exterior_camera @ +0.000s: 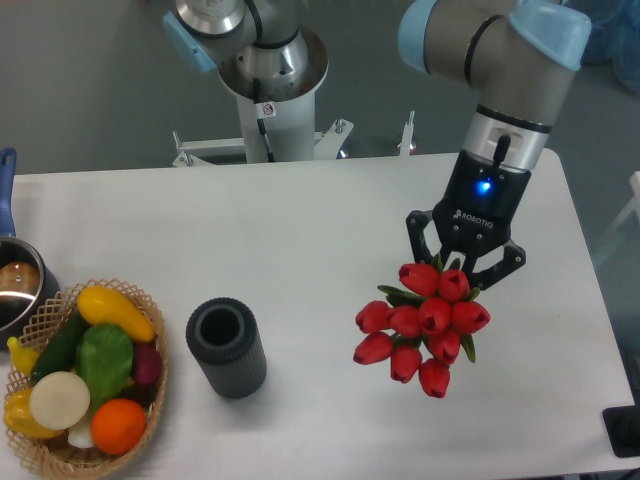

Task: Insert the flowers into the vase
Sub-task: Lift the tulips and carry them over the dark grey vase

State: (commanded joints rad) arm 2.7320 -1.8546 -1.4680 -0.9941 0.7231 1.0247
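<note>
My gripper (463, 262) is shut on the stems of the flowers (420, 325), a bunch of red tulip buds with green leaves. It holds them in the air over the right part of the table, buds hanging toward the camera. The stems are hidden between the fingers. The vase (226, 348), a dark grey ribbed cylinder with a round bore, stands upright at the front left of the table, well to the left of the flowers.
A woven wicker basket (48, 312) with vegetables and fruit sits at the front left edge, left of the vase. A metal pot (14, 287) with a blue handle stands at the left edge. The arm's base (270, 95) is behind the table.
</note>
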